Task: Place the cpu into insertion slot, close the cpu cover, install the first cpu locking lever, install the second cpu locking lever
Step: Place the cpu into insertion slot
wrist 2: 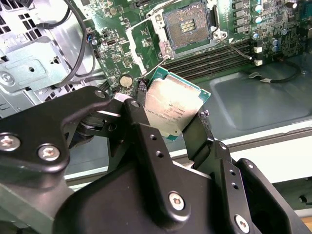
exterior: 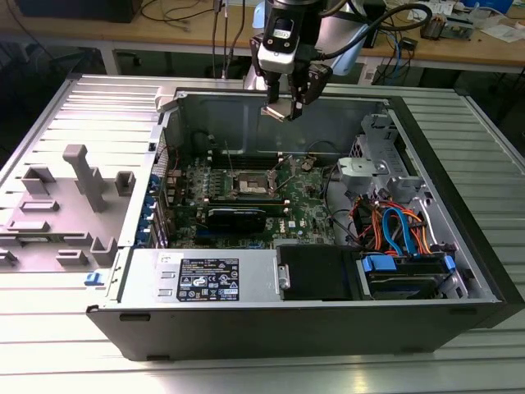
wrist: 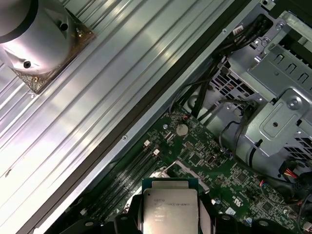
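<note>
My gripper (exterior: 285, 108) hangs high over the back wall of the open computer case, shut on the cpu (exterior: 276, 112). In both wrist views the cpu (wrist 2: 171, 106) (wrist: 169, 208) shows its silver-grey top between the black fingers (wrist 2: 142, 105), which press on two opposite edges. Below and forward of it lies the green motherboard (exterior: 308, 201). The insertion slot (exterior: 248, 185) (wrist 2: 188, 26) on it is a bare dark square with gold contacts. The cpu cover (wrist 2: 132, 45) stands flipped open beside the slot, a thin silver frame.
Long black memory slots (wrist 2: 214, 57) and a black card (exterior: 236, 217) flank the slot. A silver drive cage (exterior: 373, 160) and orange and blue cables (exterior: 394, 226) fill the case's right part. A grey fixture (exterior: 78, 176) stands on the ribbed table at the exterior view's left.
</note>
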Robot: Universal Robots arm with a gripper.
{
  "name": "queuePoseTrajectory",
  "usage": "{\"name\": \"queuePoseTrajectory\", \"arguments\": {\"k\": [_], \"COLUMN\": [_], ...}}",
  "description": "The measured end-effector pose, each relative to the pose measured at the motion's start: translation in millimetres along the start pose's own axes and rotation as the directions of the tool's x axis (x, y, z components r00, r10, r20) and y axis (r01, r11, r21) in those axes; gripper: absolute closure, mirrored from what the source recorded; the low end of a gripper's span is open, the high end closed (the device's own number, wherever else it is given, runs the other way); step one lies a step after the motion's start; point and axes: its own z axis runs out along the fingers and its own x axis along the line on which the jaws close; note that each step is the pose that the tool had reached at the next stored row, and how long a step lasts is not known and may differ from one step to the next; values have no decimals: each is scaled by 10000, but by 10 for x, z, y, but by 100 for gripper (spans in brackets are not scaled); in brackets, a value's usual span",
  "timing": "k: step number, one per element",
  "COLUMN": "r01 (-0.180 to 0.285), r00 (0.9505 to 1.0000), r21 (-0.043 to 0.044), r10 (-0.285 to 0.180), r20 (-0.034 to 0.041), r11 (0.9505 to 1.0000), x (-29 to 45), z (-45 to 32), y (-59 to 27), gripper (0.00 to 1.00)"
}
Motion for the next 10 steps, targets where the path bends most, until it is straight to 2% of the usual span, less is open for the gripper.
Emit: {"name": "queuePoseTrajectory", "arguments": {"k": [2, 10], "r01": [-289, -883], "r00": [9996, 9961], "r21": [-7, -27], "r10": [290, 884], "r20": [23, 68], "r11": [9996, 9961], "x": [0, 0], "z": [3, 10], "y": [0, -1], "gripper": [46, 46]}}
